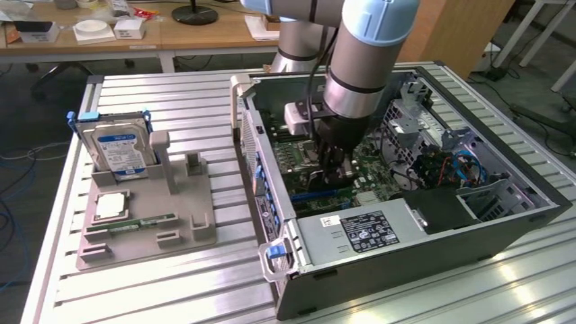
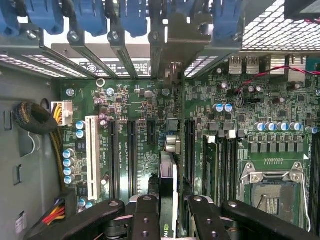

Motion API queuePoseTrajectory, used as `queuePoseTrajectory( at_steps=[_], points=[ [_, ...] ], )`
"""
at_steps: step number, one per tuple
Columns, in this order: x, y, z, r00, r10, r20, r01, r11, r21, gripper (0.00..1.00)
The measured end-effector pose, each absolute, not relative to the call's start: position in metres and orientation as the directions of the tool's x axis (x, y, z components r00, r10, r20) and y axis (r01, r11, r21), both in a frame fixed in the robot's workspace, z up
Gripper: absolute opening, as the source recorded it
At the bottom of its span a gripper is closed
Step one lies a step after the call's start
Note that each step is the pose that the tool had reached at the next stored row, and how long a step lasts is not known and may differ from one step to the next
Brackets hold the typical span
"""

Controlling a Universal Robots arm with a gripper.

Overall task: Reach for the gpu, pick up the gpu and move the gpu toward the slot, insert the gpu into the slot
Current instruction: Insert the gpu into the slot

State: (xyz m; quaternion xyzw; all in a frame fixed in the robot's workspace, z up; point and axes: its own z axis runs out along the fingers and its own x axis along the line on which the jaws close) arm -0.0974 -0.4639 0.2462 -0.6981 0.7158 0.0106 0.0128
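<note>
Black claw [image 2: 167, 220] fingers [image 2: 145, 215] pinch the gpu [image 2: 168, 175] by its upper edge, the card hanging edge-on directly beneath them, its long axis running in line with the dark slots [image 2: 132, 150] of the green motherboard [image 2: 260, 125] below. In the exterior view the claw [image 1: 331, 177] sits low inside the open computer case [image 1: 423, 250], the card near the board; whether it is seated cannot be told. Beyond the board stand the blue card clips [image 2: 90, 15] at the case's back wall. Outside the case, toward the exterior view's left, a hard drive [image 1: 117, 150] stands upright in a grey holder [image 1: 153, 223].
</note>
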Motion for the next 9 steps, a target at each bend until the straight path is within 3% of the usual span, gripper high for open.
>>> queuePoseTrajectory(
  at_steps=[9],
  points=[
    [-0.0980,-0.4636,0.2445,-0.025,-0.999,-0.033,-1.000,0.025,-0.003,0.27]
  ],
)
